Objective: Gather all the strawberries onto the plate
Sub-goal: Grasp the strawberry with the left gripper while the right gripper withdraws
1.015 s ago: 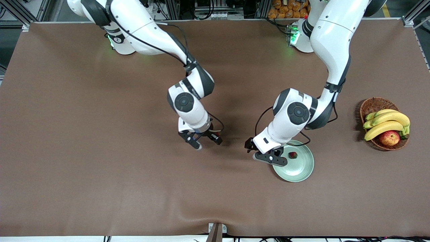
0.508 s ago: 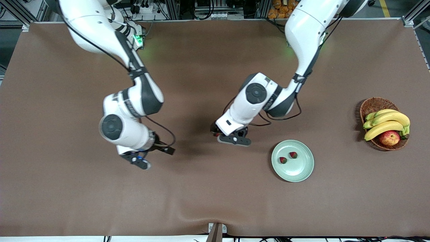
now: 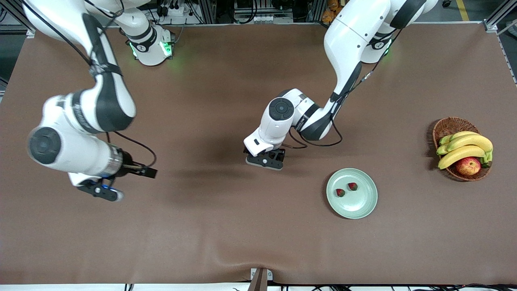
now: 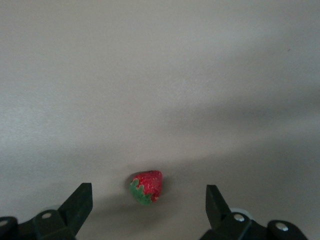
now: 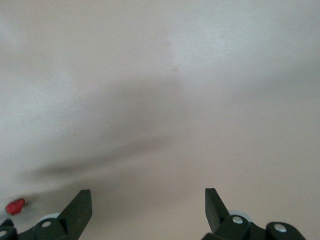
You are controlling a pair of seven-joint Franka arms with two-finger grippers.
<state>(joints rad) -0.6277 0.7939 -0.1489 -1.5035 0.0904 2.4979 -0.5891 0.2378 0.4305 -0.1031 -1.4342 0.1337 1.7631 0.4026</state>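
Right gripper [image 3: 101,190], fingers spread wide and empty, hung over bare table [image 3: 202,234] well away from the plate [image 3: 365,206]. Left gripper [image 3: 264,159], also wide open, stood over the third strawberry [image 4: 147,187], well apart from the plate. Two strawberries [image 3: 340,192] [image 3: 353,186] lay in the plate.

Matt brown cloth on table [image 3: 226,242]; glossy plate [image 3: 365,206]; wicker basket [image 3: 446,126].

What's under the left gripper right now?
One strawberry lies on the table between the open left gripper fingers. In the front view the gripper covers it; only the wrist view shows it.
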